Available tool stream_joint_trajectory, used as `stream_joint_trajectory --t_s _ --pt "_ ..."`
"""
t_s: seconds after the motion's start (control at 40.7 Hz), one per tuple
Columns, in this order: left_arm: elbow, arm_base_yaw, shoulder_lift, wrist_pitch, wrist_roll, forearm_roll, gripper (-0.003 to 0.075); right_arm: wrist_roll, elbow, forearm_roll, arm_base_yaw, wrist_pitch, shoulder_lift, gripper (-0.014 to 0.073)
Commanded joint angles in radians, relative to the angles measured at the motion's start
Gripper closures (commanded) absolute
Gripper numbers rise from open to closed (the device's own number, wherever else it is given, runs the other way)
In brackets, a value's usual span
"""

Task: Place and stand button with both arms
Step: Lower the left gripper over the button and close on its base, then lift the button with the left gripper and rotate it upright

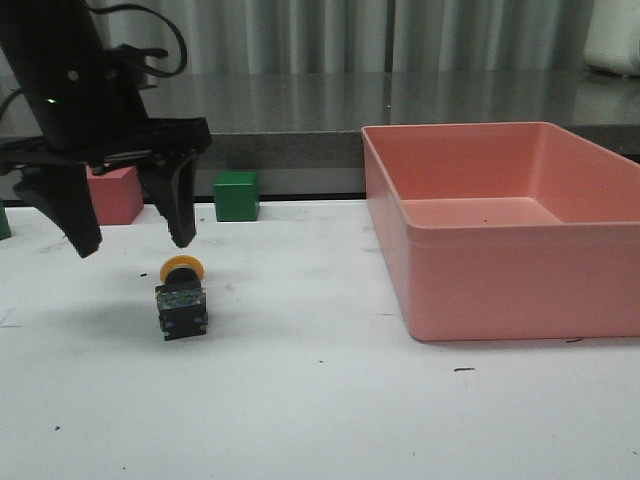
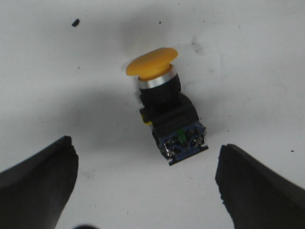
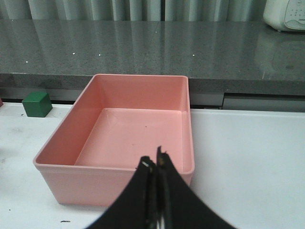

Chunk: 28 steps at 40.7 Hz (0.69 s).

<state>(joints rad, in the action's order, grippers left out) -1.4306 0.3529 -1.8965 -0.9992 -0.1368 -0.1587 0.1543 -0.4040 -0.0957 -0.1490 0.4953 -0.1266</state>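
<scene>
The button (image 1: 181, 298) lies on its side on the white table, yellow cap pointing away, clear bluish base toward the front. In the left wrist view the button (image 2: 164, 109) lies between and beyond the fingers. My left gripper (image 1: 130, 243) is open and empty, hovering just above and slightly behind the button; its fingertips (image 2: 43, 171) are spread wide. My right gripper (image 3: 156, 161) is shut and empty, in front of the pink bin; it does not show in the front view.
A pink bin (image 1: 480, 290) stands at the right; it also shows in the right wrist view (image 3: 62, 167). A green cube (image 1: 236, 195) and a red block (image 1: 115, 195) sit at the back left. A grey counter runs behind the table.
</scene>
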Motion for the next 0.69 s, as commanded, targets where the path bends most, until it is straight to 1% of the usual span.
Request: stream_joint_trajectory --t_s 0.0,0.246,0.565,0.639,0.663 --pt "-0.094 0.003 -0.016 -0.039 -0.017 -0.018 0.0157 -0.011 -0.026 -0.02 0.006 -0.085 -0.012 0.0655" --pt "-0.234 0.003 -0.144 -0.124 -0.062 -0.018 0.0157 -0.011 -0.026 -0.02 0.006 -0.085 -0.012 0.0655" --pt "-0.372 0.003 -0.277 -0.257 -0.096 -0.033 0.016 -0.011 -0.026 -0.02 0.006 -0.085 -0.012 0.0655" --pt "-0.38 0.003 -0.281 -0.259 -0.096 -0.033 0.0203 -0.011 -0.026 -0.02 0.006 -0.085 -0.012 0.0655" --pt "-0.383 0.003 -0.281 -0.259 -0.096 -0.033 0.0233 -0.011 -0.026 -0.02 0.006 -0.085 -0.012 0.0655"
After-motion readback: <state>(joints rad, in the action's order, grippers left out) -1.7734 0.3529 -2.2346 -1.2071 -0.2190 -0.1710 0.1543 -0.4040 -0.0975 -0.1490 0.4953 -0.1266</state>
